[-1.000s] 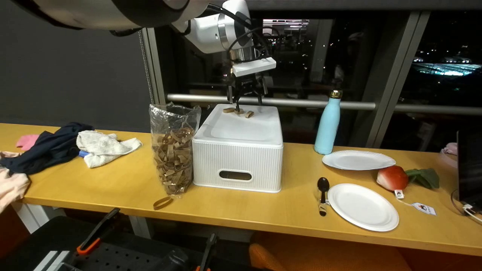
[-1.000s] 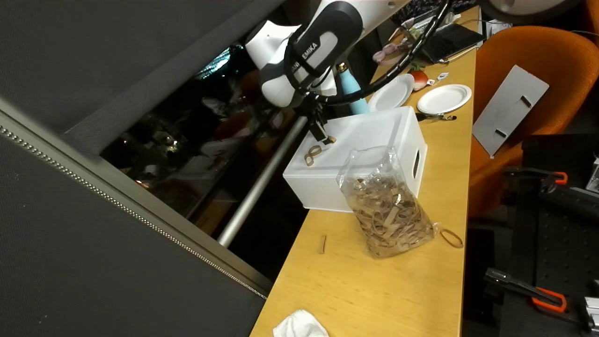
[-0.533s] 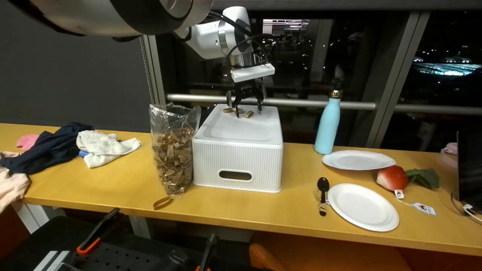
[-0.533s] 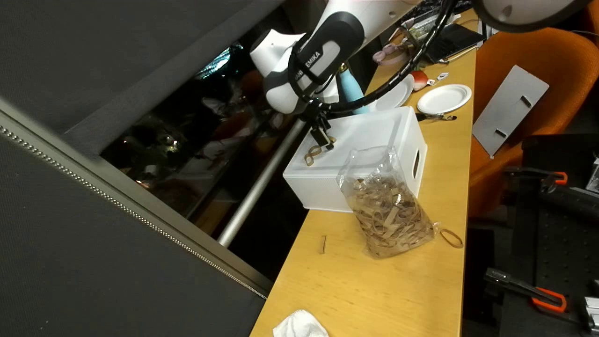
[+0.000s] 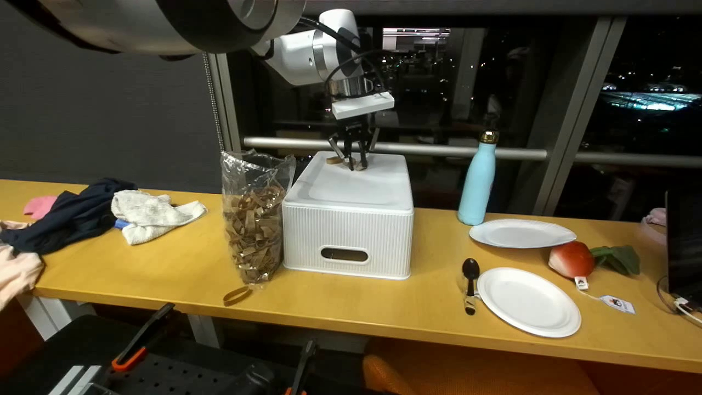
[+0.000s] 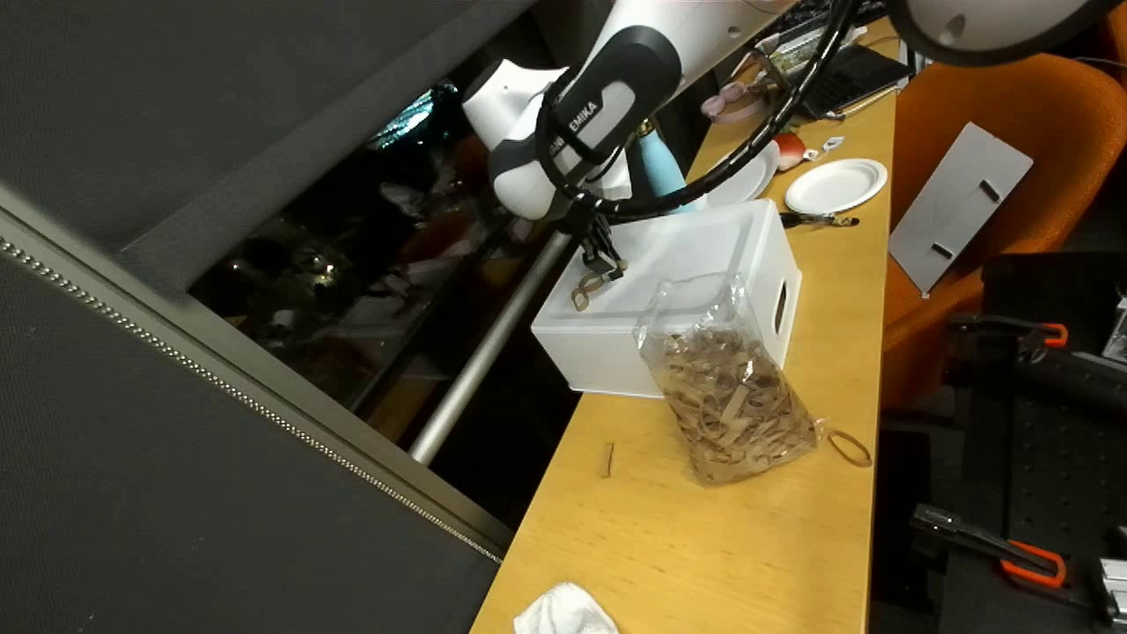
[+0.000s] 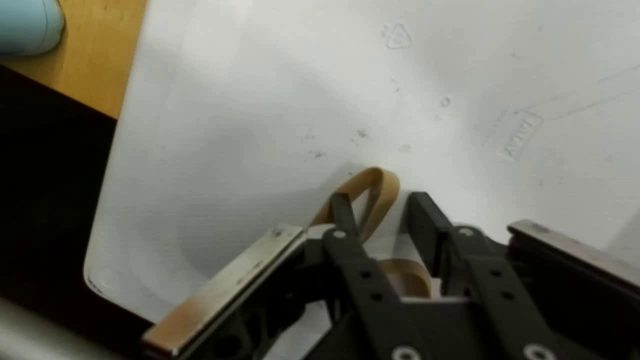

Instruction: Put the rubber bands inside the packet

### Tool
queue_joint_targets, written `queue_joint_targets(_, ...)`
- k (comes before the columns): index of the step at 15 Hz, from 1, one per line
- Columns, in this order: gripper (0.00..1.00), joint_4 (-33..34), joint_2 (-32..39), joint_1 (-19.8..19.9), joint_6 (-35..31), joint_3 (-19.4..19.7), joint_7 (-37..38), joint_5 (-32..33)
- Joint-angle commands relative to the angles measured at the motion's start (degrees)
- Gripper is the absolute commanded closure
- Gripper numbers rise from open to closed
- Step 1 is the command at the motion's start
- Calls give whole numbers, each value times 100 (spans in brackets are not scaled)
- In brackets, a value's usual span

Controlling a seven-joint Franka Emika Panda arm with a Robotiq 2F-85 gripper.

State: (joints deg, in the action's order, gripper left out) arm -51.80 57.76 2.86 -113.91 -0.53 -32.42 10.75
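Note:
Small brown rubber bands lie on top of the white box, near its far end. In the wrist view, one rubber band [image 7: 387,197] stands as a loop by the left fingertip, part of it beyond that finger. A second rubber band [image 7: 407,266] shows lower in the gap. My gripper [image 7: 381,199] is low over the lid, its jaws partway together with a clear gap, pinching nothing visible. In an exterior view another rubber band [image 5: 333,160] lies left of the gripper [image 5: 357,166]. The clear packet [image 5: 247,171], full of rubber bands, stands upright against the box's side, top apparently open.
The white box [image 5: 346,236] supports the bands. A loose band [image 5: 237,296] lies by the table's front edge; a thin strip [image 6: 607,460] lies behind the packet. A blue bottle [image 5: 477,184], plates [image 5: 529,302], a spoon [image 5: 470,285] and cloths [image 5: 156,214] are spread along the table.
My gripper has come down to the bands on the lid, and its fingers have drawn closer together. The box and packet have shifted very slightly.

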Motion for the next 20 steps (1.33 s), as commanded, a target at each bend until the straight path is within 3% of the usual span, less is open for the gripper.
queue_joint_targets(1,95,67,15,4,-74,-78,28,-70)
queue_joint_targets(2,99,54,6,2,-83,-96,17,-83)
queue_joint_targets(6,100,-245,-249,-19,-41,-308,10,-291)
queue_joint_targets(12,100,-1666,-1612,-174,137,-470,238,-441)
queue_joint_targets(16,100,-2635,-2643,-285,855,-691,265,-672)
queue_joint_targets(20,100,-3664,-3712,-465,1749,-794,783,-1013)
